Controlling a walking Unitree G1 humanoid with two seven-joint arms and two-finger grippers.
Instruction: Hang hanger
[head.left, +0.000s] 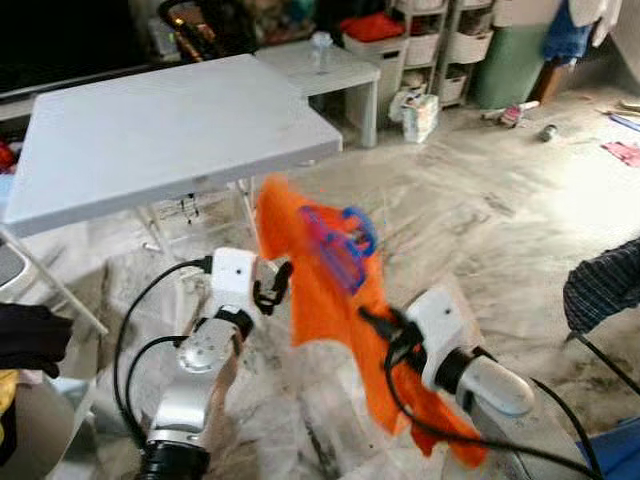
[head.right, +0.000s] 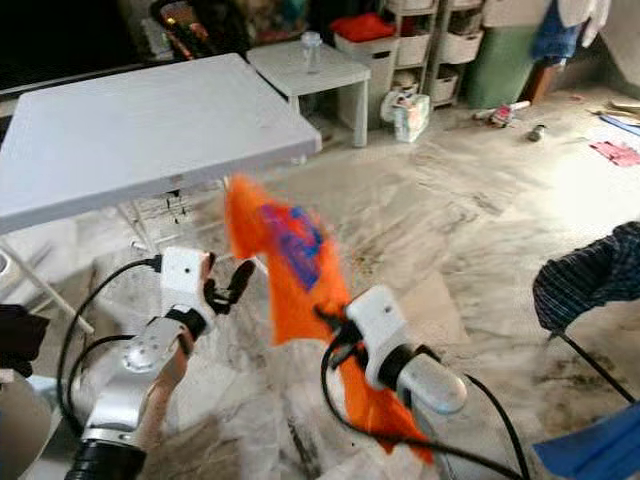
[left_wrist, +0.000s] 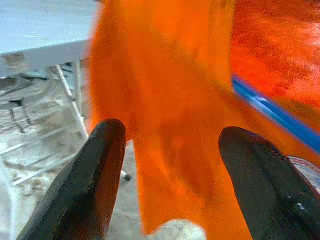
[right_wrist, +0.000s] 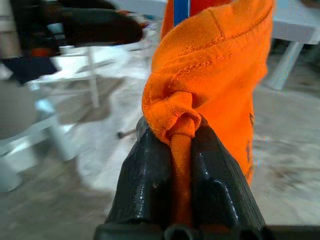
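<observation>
— where's the hanger right now?

— the blue plastic hanger (head.left: 345, 240) is up in the air in front of the robot, tangled in a bright orange cloth garment (head.left: 320, 290). it sits against the upper part of the cloth, hook end poking out to the right. the picture is blurred there, so i can't tell how it's threaded through.

— and who's holding it?

— the right hand (right_wrist: 182, 145) is clamped tight on a bunched fold of the orange garment, cloth squeezed between its two black fingers (right_wrist: 150, 180). the rest of the garment trails down past that silver arm.

— the left one?

— the left hand (head.left: 272, 285) is raised just beside the garment's left edge, fingers spread wide with nothing between them. from its wrist you see both dark fingertips (left_wrist: 95, 165) with the orange cloth hanging just beyond them, and a strip of the blue hanger off to one side.

— what's around them?

— a white folding counter (head.left: 150, 130) stands behind the garment, with a small white side table (head.left: 330, 70) beyond it carrying a clear bottle (head.left: 320, 45). the floor is pale marble (head.left: 500, 200), and a dark checked cloth (head.left: 600, 285) hangs in at the far right.
</observation>
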